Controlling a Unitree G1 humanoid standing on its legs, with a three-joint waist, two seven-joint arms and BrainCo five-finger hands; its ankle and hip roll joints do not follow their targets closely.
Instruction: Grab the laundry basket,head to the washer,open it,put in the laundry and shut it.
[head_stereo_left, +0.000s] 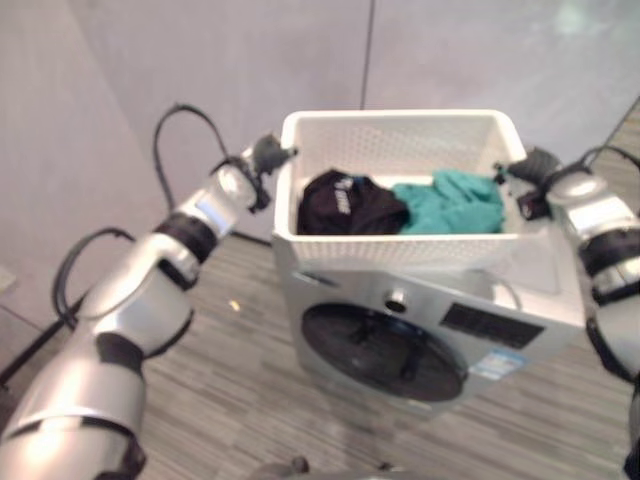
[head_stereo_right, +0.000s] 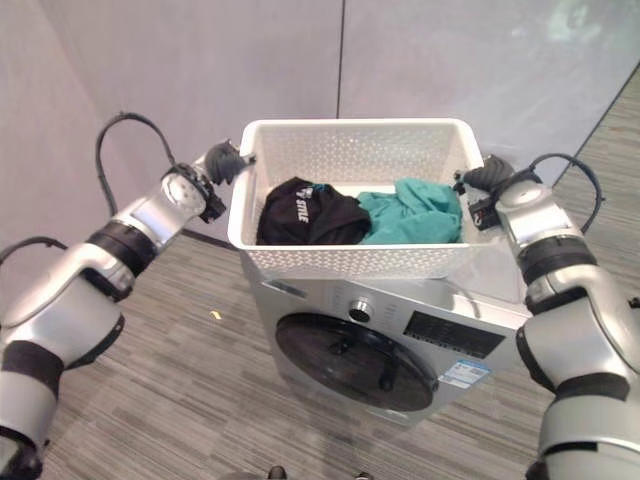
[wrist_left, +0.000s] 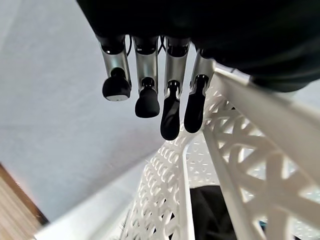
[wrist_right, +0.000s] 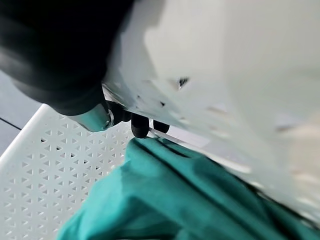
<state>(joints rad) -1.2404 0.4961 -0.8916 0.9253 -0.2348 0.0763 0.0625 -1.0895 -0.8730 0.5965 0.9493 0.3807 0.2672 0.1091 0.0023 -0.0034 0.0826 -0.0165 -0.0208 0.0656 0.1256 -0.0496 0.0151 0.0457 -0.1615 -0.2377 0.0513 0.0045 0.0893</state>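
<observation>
White laundry basket (head_stereo_left: 400, 250) between both hands above the washer (head_stereo_left: 520, 300), perforated walls, open top. Inside the basket: black garment (head_stereo_left: 345, 205) toward the left wall, teal garment (head_stereo_left: 450, 200) beside it toward the right wall, the two touching.

Left hand (head_stereo_left: 268, 153) at the basket's left rim, outside the wall. From the left wrist view: fingers (wrist_left: 146, 75) hanging straight down just beside the rim, spread slightly, closed on the basket.

Right hand (head_stereo_right: 484, 180) at the basket's right rim. From the right wrist view: dark fingertips (wrist_right: 140, 125) tucked under the basket's rim, just above the teal garment; mostly hidden by the rim, so cannot tell whether clamped or loose.

Washer below the basket: silver front, round dark door (head_stereo_left: 385, 352) closed, knob (head_stereo_left: 397, 300) above the door, dark panel (head_stereo_left: 483, 326) to the right of the knob. Grey striped floor (head_stereo_left: 230, 390) around the washer, grey wall (head_stereo_left: 450, 50) behind the basket.
</observation>
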